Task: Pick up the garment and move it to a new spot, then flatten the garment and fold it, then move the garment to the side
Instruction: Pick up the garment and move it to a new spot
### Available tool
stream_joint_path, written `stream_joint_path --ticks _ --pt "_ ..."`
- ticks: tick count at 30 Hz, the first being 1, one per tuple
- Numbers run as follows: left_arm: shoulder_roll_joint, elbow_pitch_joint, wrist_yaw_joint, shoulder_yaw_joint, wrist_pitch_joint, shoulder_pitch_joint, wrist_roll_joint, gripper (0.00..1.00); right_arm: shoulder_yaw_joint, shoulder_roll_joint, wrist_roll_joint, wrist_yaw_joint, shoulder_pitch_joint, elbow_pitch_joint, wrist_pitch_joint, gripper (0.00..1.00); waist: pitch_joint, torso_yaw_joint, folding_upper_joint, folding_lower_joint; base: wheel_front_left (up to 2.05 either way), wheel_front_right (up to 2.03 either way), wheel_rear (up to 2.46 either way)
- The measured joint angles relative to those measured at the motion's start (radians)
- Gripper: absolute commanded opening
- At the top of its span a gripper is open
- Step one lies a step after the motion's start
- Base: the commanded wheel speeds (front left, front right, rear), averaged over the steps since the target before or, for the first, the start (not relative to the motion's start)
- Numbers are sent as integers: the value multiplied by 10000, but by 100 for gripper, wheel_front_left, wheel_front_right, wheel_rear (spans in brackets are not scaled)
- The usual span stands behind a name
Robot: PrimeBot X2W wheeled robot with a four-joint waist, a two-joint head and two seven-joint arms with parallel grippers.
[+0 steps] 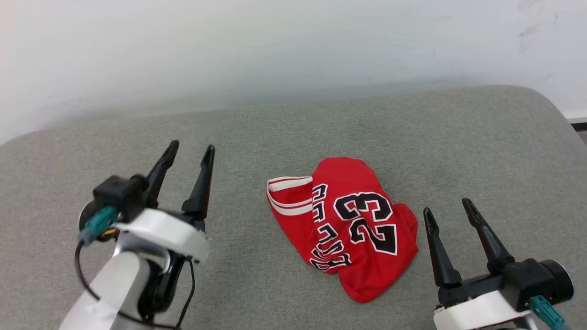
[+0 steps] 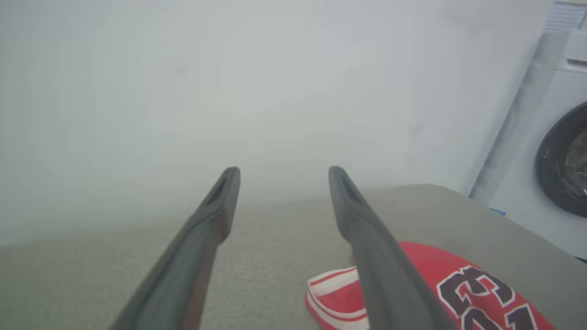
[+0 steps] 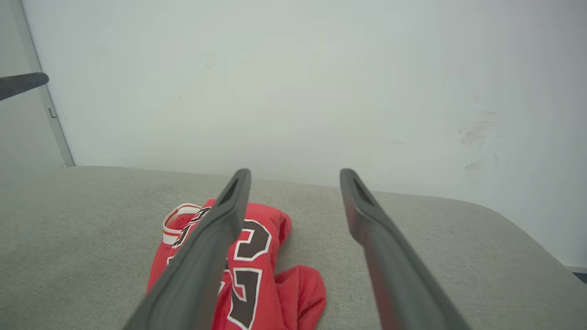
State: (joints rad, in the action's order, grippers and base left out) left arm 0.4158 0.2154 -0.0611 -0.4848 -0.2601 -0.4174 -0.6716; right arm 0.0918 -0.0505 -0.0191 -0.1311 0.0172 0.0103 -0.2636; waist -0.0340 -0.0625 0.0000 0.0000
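Observation:
The garment (image 1: 348, 224), a red jersey with white-striped trim and a black 23, lies crumpled in a loose bundle on the grey cushioned surface (image 1: 293, 133), a little right of centre. My left gripper (image 1: 190, 149) hovers open and empty well to its left, above the surface. My right gripper (image 1: 449, 205) stands open and empty just right of the bundle's lower edge, not touching it. In the left wrist view the garment (image 2: 463, 284) shows at the lower right, partly behind a finger (image 2: 367, 229). The right wrist view has the garment (image 3: 275, 256) under and left of the fingers (image 3: 229, 215).
A white wall (image 1: 275, 46) runs along the far edge of the surface. A white washing machine (image 2: 550, 151) with a dark round door stands beyond the surface's right end. The surface's right corner is rounded (image 1: 550, 105).

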Motion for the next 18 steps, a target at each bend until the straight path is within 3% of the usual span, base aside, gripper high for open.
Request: stream_joint_path --ticks 4,6,10,13,18 --pt "4 -1047 -134 775 -17 1343 775 100 -15 2 0 0 111 96 0 100 23 100 0 0 0 0 0" --pt "-364 -1356 -88 1170 -27 2424 955 100 -6 2 -71 0 200 140 0 100 53 149 0 0 0 0 0" --pt "-832 -1570 81 1511 -29 3027 1271 100 19 2 -123 0 210 157 0 100 65 165 0 0 0 0 0" --pt "-1396 -1557 401 1714 -29 3577 1630 100 19 2 -186 0 209 205 0 100 78 184 0 0 0 0 0" --pt "-1689 -1371 796 1996 -29 3660 2015 100 38 2 -186 0 200 221 0 100 48 172 0 0 0 0 0"
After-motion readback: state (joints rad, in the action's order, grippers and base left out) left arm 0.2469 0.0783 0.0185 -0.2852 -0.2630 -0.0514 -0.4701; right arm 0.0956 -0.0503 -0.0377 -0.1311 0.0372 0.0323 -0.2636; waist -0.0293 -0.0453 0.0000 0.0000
